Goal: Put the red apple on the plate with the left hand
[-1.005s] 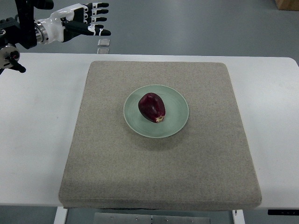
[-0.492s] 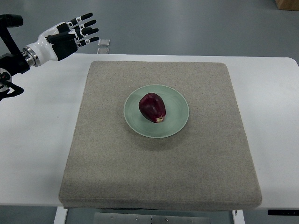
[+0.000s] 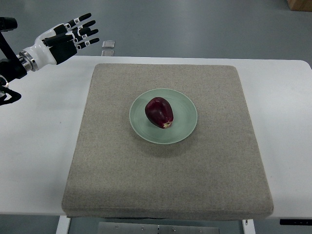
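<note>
honestly this one looks done to me, you're basically at the retreat step. the red apple (image 3: 158, 112) is sitting on the plate (image 3: 185, 127), lying on its side a bit left of the plate's middle with its stem end pointing toward the near edge. the plate is roughly centred on the grey mat (image 3: 165, 141), and the mat is on the white table (image 3: 34, 146).

your left hand (image 3: 67, 38) is way off at the far left corner, well apart from both the plate and the apple, up over the back edge of the table. it's empty, fingers (image 3: 84, 18) fanned out wide and pointing right and away from you, palm side looking dark from here. the arm comes in from the left edge with the wrist angled upward.

so my read on the next move: nothing delicate, just park the arm somewhere neutral and don't swing back across the mat. the apple looks settled, but it's round, so i wouldn't bump the table. there's also a small clear thing (image 3: 108, 44) past the far edge near your fingertips, can't tell what it is.

right arm isn't showing at all.
</note>
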Robot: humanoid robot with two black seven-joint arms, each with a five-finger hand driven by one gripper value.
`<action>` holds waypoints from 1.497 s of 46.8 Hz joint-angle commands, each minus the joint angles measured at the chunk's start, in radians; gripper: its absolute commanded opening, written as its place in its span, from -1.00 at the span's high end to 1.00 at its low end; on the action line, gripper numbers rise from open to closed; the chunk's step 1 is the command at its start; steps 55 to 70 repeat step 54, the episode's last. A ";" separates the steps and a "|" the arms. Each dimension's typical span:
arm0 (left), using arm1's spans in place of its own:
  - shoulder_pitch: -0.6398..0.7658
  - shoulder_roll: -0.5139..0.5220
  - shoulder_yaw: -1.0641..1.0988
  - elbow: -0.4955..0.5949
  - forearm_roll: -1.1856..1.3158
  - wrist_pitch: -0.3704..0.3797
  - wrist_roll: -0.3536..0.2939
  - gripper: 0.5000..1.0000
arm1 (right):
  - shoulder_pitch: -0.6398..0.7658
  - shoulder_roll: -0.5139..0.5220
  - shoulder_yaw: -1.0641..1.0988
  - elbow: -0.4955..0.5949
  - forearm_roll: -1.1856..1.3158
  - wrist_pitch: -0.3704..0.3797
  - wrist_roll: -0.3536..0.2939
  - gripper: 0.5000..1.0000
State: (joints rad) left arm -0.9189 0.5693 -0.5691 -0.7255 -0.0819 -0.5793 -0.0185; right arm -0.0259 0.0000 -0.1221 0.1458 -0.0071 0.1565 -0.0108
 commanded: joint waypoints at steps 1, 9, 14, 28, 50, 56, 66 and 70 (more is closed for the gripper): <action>0.000 0.000 0.000 0.000 -0.004 -0.001 0.005 -0.99 | 0.000 0.000 0.001 0.000 0.002 0.001 0.000 -0.86; 0.000 -0.002 0.002 0.001 -0.009 -0.002 0.005 -0.99 | 0.000 0.000 0.001 0.000 -0.001 0.005 0.000 -0.86; 0.000 0.000 0.002 0.000 -0.009 -0.002 0.006 -0.99 | 0.000 0.000 0.001 0.000 -0.001 0.005 0.000 -0.86; 0.002 -0.002 0.005 -0.002 -0.007 -0.004 0.022 -0.99 | 0.000 0.000 -0.004 0.000 -0.010 -0.005 0.000 -0.85; -0.014 -0.016 0.003 -0.005 -0.009 -0.002 0.026 -0.99 | -0.005 0.000 -0.002 0.009 -0.007 0.005 -0.001 -0.86; -0.014 -0.017 0.003 -0.006 -0.009 -0.001 0.026 -0.99 | -0.005 0.000 -0.002 0.008 -0.007 0.005 -0.001 -0.86; -0.014 -0.017 0.003 -0.006 -0.009 -0.001 0.026 -0.99 | -0.005 0.000 -0.002 0.008 -0.007 0.005 -0.001 -0.86; -0.014 -0.017 0.003 -0.006 -0.009 -0.001 0.026 -0.99 | -0.005 0.000 -0.002 0.008 -0.007 0.005 -0.001 -0.86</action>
